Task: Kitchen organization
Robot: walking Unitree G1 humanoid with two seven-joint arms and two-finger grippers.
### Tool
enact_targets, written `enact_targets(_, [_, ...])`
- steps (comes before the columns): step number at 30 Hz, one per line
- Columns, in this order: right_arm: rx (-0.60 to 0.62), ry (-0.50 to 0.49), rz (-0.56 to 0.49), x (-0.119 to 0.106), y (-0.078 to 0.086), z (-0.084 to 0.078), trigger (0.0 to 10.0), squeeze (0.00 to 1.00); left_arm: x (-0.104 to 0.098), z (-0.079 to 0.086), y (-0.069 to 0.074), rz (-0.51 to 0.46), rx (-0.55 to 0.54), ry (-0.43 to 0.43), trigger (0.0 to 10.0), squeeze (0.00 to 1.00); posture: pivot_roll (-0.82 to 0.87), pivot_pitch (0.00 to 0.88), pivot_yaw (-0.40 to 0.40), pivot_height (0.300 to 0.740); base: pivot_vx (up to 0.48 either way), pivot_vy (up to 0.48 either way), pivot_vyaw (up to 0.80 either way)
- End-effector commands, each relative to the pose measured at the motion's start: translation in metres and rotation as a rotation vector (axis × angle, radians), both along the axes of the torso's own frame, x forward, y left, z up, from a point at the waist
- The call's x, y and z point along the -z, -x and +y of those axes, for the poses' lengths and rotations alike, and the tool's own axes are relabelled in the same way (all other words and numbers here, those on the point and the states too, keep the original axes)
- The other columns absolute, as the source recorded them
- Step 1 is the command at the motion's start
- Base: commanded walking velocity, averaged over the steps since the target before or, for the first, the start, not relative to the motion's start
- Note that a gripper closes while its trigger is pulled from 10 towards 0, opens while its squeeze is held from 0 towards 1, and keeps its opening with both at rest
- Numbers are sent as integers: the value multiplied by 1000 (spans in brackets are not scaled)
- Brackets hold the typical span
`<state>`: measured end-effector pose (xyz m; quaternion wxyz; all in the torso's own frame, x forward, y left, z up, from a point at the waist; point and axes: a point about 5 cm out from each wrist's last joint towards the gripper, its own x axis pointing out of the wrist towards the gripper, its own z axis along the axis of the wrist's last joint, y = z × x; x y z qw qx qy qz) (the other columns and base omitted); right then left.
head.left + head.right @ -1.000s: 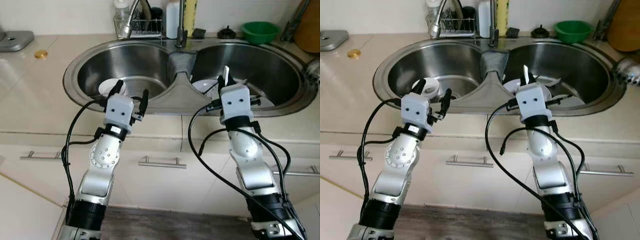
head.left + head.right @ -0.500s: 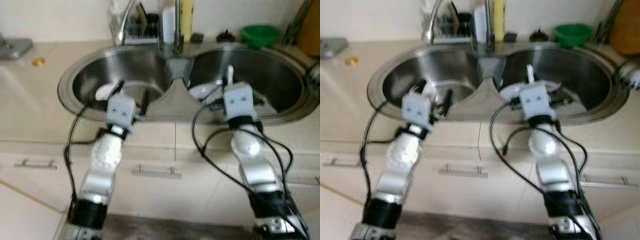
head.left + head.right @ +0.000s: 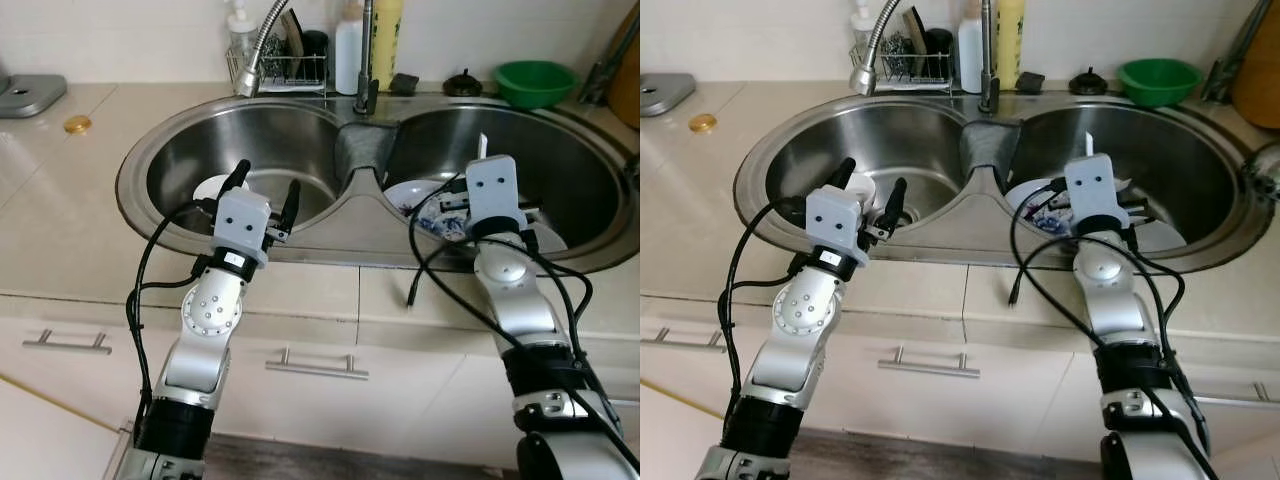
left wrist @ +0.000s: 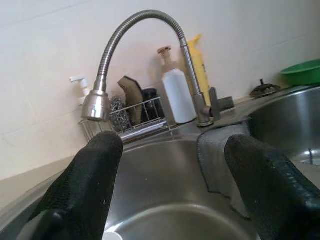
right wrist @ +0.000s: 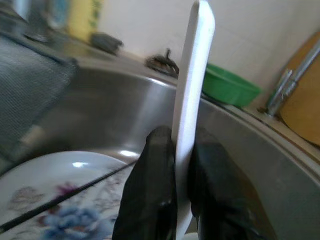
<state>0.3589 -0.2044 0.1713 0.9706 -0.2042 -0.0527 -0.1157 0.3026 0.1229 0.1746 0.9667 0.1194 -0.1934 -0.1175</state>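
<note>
Two grippers work at the double sink [image 3: 150, 215]. The right gripper [image 5: 181, 165], clamped on a white utensil [image 5: 192, 90], has shifted rightward, over the patterned plate [image 3: 425, 205] at centre right. The left gripper [image 3: 265, 195] stays spread over the left basin. Unloading seems underway.

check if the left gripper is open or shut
Open: in the left wrist view the left gripper has its two black fingers wide apart, nothing between them.

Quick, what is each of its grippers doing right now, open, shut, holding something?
Left gripper: open, holding nothing, over the left sink basin.
Right gripper: shut on a thin white utensil, above the patterned plate.
</note>
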Motion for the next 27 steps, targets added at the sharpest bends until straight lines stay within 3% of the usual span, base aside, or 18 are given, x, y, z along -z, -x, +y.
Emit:
enact_targets(1, [33, -27, 15, -2, -7, -3, 10000, 0, -3, 1, 0, -13, 0, -6, 10000, 0, -90, 26, 41, 740, 0, 0, 0])
enact_targets(7, [121, -98, 121, 5, -16, -24, 10000, 0, -3, 0, 1, -8, 9, -16, 10000, 0, -82, 29, 39, 740, 0, 0, 0])
enact_targets(8, [118, -137, 141, 8, -16, -25, 10000, 86, -3, -1, 1, -6, 10, -16, 10000, 0, -82, 30, 38, 740, 0, 0, 0])
enact_targets(9, [114, -164, 151, 10, -16, -26, 10000, 86, -2, -1, 1, -5, 11, -17, 10000, 0, -82, 31, 38, 740, 0, 0, 0])
enact_targets(10, [118, -193, 168, 13, -16, -28, 10000, 1000, -2, -1, 1, -3, 12, -17, 10000, 0, -81, 33, 36, 740, 0, 0, 0])
enact_targets(19, [112, -244, 259, 30, -11, -38, 10000, 1000, 0, -3, 2, 6, 18, -17, 10000, 0, -89, 39, 38, 740, 0, 0, 0])
enact_targets(24, [88, -288, 155, 17, -12, -35, 10000, 1000, 0, -4, 2, 8, 22, -12, 10000, 0, -93, 40, 39, 740, 0, 0, 0])
enact_targets(26, [65, -298, 65, 5, -12, -31, 10000, 1000, 0, -4, 2, 9, 26, -4, 10000, 0, -90, 40, 38, 740, 0, 0, 0])
enact_targets(27, [12, -307, -76, -14, -9, -22, 10000, 1000, -2, -5, 2, 6, 32, 8, 10000, 0, -90, 40, 38, 740, 0, 0, 0])
